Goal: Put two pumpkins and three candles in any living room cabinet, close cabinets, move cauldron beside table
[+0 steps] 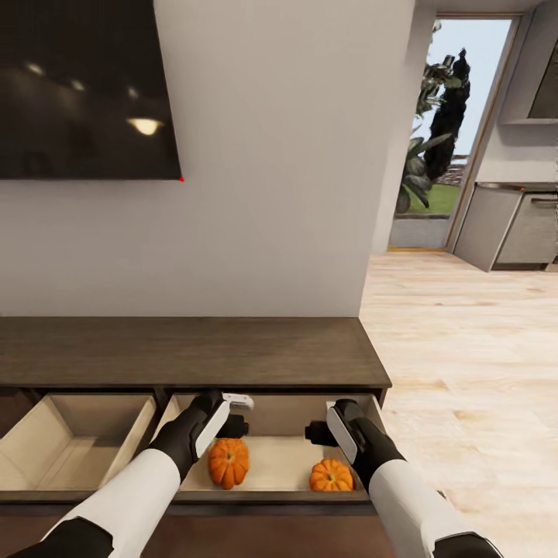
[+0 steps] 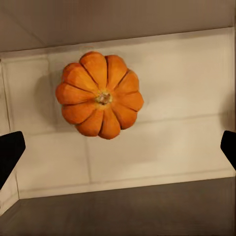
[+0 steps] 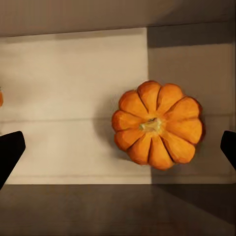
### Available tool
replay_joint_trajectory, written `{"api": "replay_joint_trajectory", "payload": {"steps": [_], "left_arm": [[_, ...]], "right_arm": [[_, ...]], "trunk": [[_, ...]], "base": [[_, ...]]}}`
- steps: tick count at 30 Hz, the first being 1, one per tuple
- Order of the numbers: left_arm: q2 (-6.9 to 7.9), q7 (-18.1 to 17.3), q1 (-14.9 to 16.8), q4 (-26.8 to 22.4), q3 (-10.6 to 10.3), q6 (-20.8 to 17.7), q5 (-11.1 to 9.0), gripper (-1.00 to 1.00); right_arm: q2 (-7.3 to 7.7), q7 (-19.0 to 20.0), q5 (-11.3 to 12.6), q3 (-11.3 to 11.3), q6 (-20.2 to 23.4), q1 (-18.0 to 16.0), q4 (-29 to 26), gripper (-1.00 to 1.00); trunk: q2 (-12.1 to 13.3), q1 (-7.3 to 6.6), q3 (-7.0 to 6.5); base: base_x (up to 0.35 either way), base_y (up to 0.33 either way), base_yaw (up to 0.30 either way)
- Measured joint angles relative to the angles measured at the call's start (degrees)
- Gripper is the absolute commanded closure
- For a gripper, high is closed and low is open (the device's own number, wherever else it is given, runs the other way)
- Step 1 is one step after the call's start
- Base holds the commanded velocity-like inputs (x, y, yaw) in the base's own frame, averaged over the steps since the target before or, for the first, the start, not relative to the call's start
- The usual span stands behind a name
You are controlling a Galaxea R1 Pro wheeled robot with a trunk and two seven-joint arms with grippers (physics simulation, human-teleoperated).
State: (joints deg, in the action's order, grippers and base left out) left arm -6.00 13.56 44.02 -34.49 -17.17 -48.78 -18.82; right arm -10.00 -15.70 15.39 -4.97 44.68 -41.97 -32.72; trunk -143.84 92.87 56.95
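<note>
**Q:** Over the right-hand drawer of the cabinet (image 1: 186,350), what do both arms show?

**A:** Fig. legend, head view: L claw (image 1: 232,415) and R claw (image 1: 324,425) hang above the same open drawer (image 1: 271,457), each over one pumpkin. Larger pumpkin (image 1: 229,463) lies near the drawer's front-left; smaller pumpkin (image 1: 331,476) sits at its front-right corner, close to the right wall. The two are well apart, not touching.

**Q:** Claw state?

**A:** L claw wide: in the L wrist view its fingertips (image 2: 11,152) sit at opposite margins, with the pumpkin (image 2: 100,95) free on the drawer floor between and beyond them. R claw likewise wide, fingertips (image 3: 10,150) spread, pumpkin (image 3: 157,124) resting unheld, half in shadow. Nothing gripped by either.

**Q:** Step in hand, and how to do it well?

**A:** Judged: both pumpkins are deposited, so withdrawal comes next. Lift each arm straight up, clear of the drawer rim, before swinging back, so neither finger nudges a pumpkin. They're round and may roll.

**Q:** Containers and contents?

**A:** Right drawer: two pumpkins, pale floor otherwise bare where visible. Left drawer (image 1: 77,442), also pulled out, looks empty as far as it shows; its near-left part is cut off by the L arm and the frame edge. No candles or cauldron in these views. Judged: three candles remain to be stowed, both drawers want shutting, and the cauldron is yet to be placed by the table.
</note>
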Motion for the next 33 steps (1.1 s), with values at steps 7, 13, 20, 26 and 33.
{"api": "replay_joint_trajectory", "payload": {"steps": [7, 13, 20, 26, 33], "left_arm": [[-0.01, -0.1, 0.1, 0.1, 0.0, -1.2, 0.0, -1.00], [-0.02, -0.1, 0.1, 0.0, 0.0, -2.3, -0.1, -1.00], [-0.02, -0.4, 0.1, 0.0, 0.0, -3.7, -0.1, -1.00], [-0.05, -0.5, 0.1, 0.0, 0.0, -4.5, -0.2, -1.00], [-0.08, -0.3, 0.2, -0.1, 0.0, -7.6, -0.3, -1.00]], "right_arm": [[0.00, 0.0, 0.1, 0.0, 2.6, 0.0, 0.0, -1.00], [0.00, 0.0, 0.2, 0.0, 2.9, 0.0, 0.0, -1.00], [0.00, 0.0, 0.2, 0.0, 3.0, 0.0, 0.0, -1.00], [0.00, 0.0, 0.2, 0.0, 3.0, 0.0, 0.0, -1.00], [0.00, 0.0, 0.2, 0.0, 3.0, 0.0, 0.0, -1.00]], "trunk": [[0.1, -0.18, -1.55], [0.2, -0.34, -2.88], [0.3, -0.52, -4.43], [0.3, -0.67, -5.77], [0.4, -0.85, -7.32]], "base": [[0.000, 0.000, 0.000], [0.000, 0.000, 0.000], [0.000, 0.000, 0.000], [0.000, 0.000, 0.000], [0.000, 0.000, 0.000]]}}
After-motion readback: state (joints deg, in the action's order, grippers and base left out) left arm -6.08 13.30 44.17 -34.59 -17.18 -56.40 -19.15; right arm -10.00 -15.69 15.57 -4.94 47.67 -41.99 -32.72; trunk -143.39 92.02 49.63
